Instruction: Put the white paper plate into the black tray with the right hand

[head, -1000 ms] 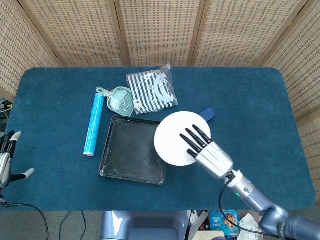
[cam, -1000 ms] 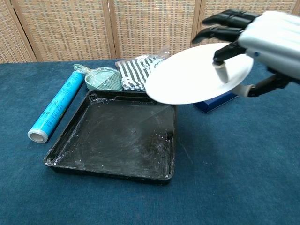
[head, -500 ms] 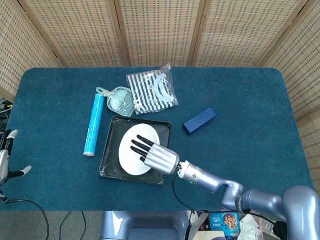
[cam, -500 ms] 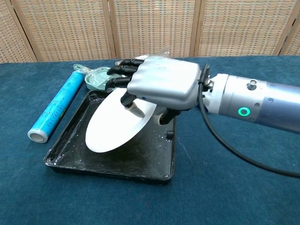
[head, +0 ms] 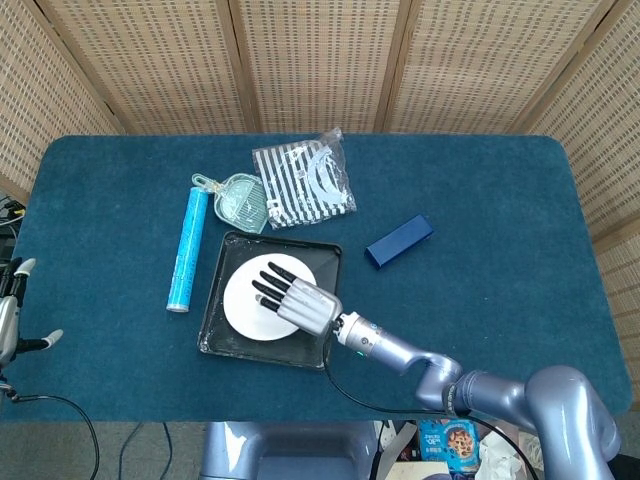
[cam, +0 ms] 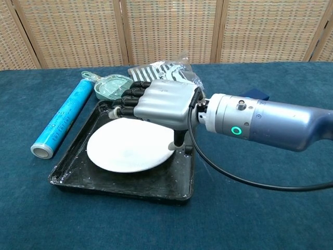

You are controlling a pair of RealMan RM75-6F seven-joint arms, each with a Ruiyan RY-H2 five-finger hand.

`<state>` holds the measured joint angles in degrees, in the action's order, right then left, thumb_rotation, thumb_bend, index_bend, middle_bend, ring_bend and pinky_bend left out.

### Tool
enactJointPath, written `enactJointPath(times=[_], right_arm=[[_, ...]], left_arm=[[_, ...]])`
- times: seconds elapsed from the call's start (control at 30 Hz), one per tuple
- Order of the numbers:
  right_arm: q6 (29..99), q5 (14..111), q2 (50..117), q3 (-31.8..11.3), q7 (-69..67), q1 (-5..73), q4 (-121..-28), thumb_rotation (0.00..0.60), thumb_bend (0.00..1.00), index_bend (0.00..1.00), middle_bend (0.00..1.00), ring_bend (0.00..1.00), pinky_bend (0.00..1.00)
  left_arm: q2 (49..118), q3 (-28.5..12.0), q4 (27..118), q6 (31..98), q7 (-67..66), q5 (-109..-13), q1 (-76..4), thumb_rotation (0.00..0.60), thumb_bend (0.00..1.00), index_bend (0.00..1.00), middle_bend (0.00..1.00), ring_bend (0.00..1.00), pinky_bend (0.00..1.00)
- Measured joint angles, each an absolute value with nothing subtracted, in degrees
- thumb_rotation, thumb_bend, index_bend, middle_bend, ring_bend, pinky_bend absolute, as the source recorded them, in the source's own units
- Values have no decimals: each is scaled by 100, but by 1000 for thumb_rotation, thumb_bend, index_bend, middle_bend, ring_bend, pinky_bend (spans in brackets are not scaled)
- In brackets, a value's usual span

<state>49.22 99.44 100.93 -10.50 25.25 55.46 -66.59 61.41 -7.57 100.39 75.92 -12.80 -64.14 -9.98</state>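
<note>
The blue worktop (head: 500, 200) carries the black tray (cam: 78, 151), in which the white paper plate (cam: 125, 153) lies nearly flat, its far right part hidden under the right hand (cam: 161, 104). That hand's fingers (cam: 127, 99) stretch over the plate with the thumb at its right rim, but they no longer grip it. The left hand (head: 12, 320) is cut off at the head view's left edge, fingers apart and holding nothing.
</note>
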Motion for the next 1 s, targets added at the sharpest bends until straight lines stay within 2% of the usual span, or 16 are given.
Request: enactJointPath(times=[0.13, 0.4, 0.63, 1.0], right_arm=[[4974, 9798, 9905, -1118, 2920, 5447, -7023, 600, 0, 0, 0, 0, 0], [5633, 9668, 8872, -1078, 3256, 4855, -7871, 600, 0, 0, 0, 0, 0], [6856, 9437, 7979, -811, 2834, 3720, -8202, 600, 0, 0, 0, 0, 0], [9032, 8605, 7485, -405, 1216, 1560, -8649, 600, 0, 0, 0, 0, 0]], left_arm=[[6137, -760, 10033, 7562, -1261, -6390, -1008, 600, 0, 0, 0, 0, 0], [6137, -691, 10080, 7664, -1263, -6577, -973, 600, 0, 0, 0, 0, 0], [6216, -568, 10083, 7951, -1293, -6982, -879, 600, 0, 0, 0, 0, 0], [6554, -332, 9808, 8621, -1186, -7894, -640, 600, 0, 0, 0, 0, 0]])
